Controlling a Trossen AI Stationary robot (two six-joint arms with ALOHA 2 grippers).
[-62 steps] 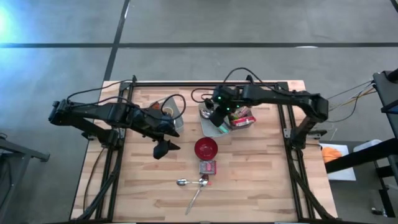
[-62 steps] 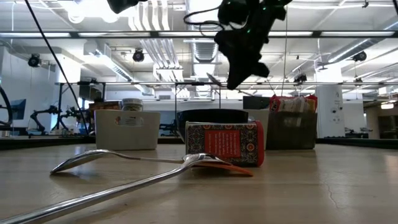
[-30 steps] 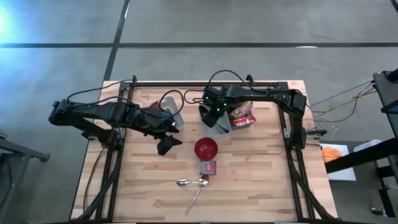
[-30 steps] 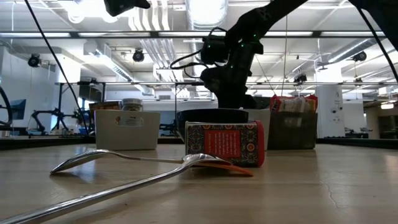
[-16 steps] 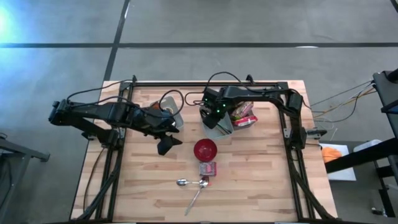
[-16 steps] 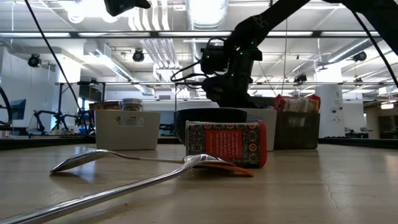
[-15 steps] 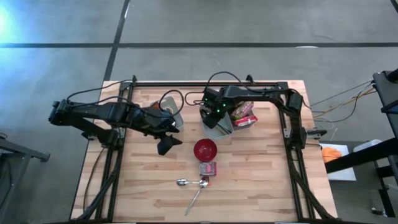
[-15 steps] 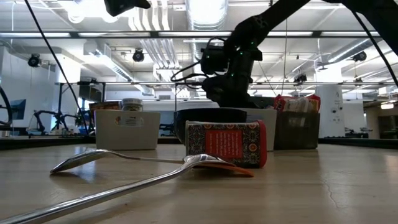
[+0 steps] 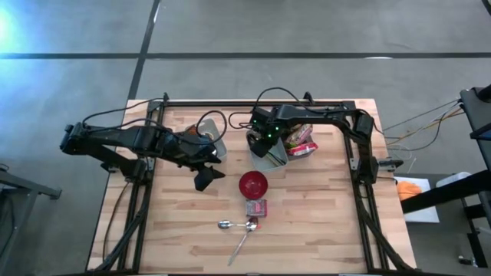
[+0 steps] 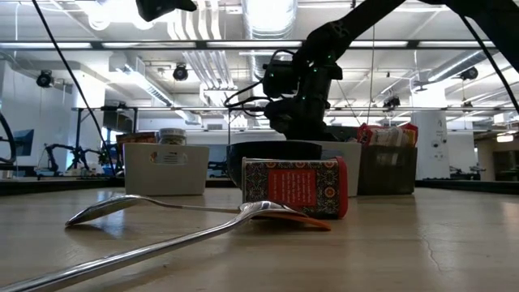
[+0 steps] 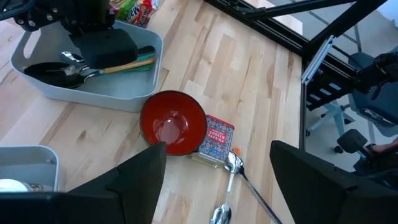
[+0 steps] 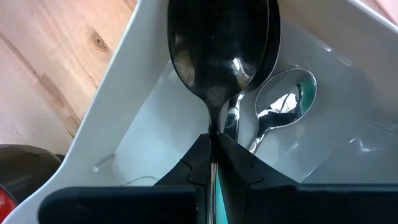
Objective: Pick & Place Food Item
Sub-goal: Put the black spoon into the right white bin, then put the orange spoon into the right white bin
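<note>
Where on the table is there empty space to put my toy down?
Bare wood lies along the table's front right, beside the red bowl, the small box and the spoons, and front left below the left tool. The back is crowded: bins, snacks, right tool in the gray tray.

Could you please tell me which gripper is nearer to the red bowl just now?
About equal, the right slightly nearer. The right gripper is down in the grey utensil bin just behind the red bowl, shut on a dark spoon. The left gripper hovers open beside the bowl.
</note>
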